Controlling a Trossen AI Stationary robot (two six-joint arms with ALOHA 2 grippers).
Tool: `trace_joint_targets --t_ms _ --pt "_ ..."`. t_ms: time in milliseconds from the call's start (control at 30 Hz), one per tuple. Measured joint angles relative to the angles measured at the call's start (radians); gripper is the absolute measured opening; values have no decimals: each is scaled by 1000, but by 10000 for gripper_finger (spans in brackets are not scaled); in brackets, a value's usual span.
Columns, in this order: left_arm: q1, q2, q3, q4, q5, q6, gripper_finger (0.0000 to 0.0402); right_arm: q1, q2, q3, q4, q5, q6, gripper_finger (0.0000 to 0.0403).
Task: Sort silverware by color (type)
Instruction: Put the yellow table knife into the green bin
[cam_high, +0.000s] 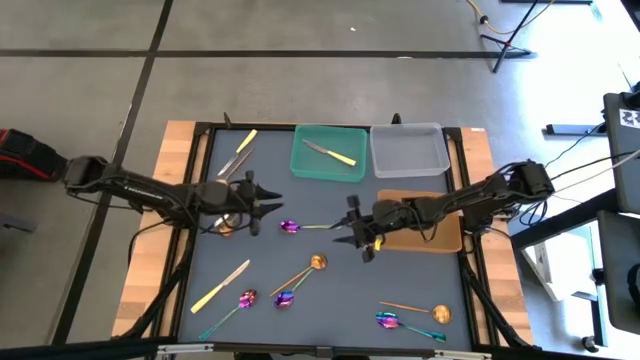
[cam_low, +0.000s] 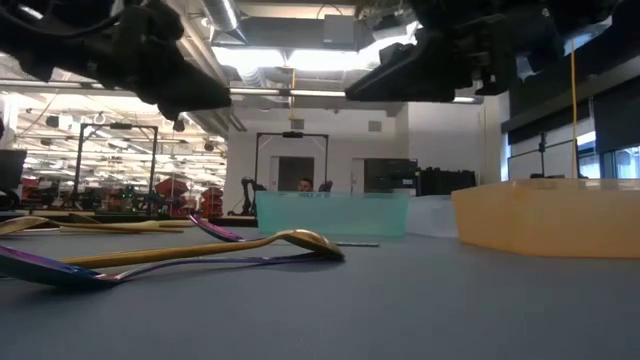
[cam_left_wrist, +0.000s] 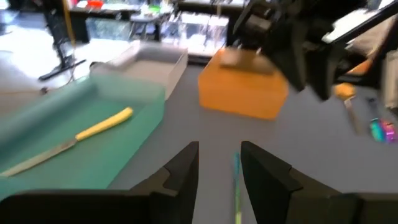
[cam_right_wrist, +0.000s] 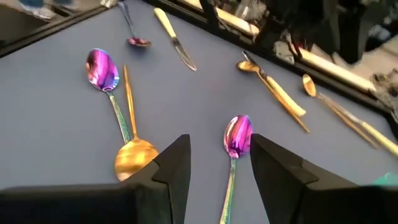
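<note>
A purple-blue spoon (cam_high: 290, 227) with a teal handle (cam_high: 320, 227) lies on the grey mat between my two grippers. My left gripper (cam_high: 268, 208) hovers open just to its left; its wrist view shows the teal handle (cam_left_wrist: 236, 180) running away between the open fingers (cam_left_wrist: 217, 163). My right gripper (cam_high: 345, 228) hovers open over the handle end, and the spoon's bowl (cam_right_wrist: 238, 134) shows between its fingers (cam_right_wrist: 217, 155). A yellow-handled knife (cam_high: 330, 152) lies in the green tray (cam_high: 300, 165). In the low view both grippers hang clear of the mat.
The grey tray (cam_high: 407, 165) stands right of the green one, and the orange tray (cam_high: 440, 240) lies under my right arm. Knives (cam_high: 238, 155), (cam_high: 220, 286), copper spoons (cam_high: 316, 262), (cam_high: 440, 313) and purple spoons (cam_high: 247, 298), (cam_high: 285, 298), (cam_high: 390, 320) are scattered over the mat.
</note>
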Motion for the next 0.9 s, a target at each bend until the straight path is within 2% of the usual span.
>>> trace_joint_targets --t_ms 100,167,367,500,700,900 --pt "-11 38 84 -174 -88 -73 114 -37 -29 -23 39 -55 -27 152" --pt "-19 59 155 -346 -125 -139 114 -70 -41 -29 69 -109 -38 152" --pt "-32 118 341 -924 -137 -444 114 -150 -48 -30 142 -263 -72 152" --pt "-34 124 414 -1200 -137 -685 114 -162 -48 -30 158 -310 -88 152" --pt "-15 126 410 -1362 -34 -895 114 -136 -42 -30 85 -335 -62 152" --pt "39 181 373 -1373 49 -913 114 -72 -42 -30 35 -328 -58 152"
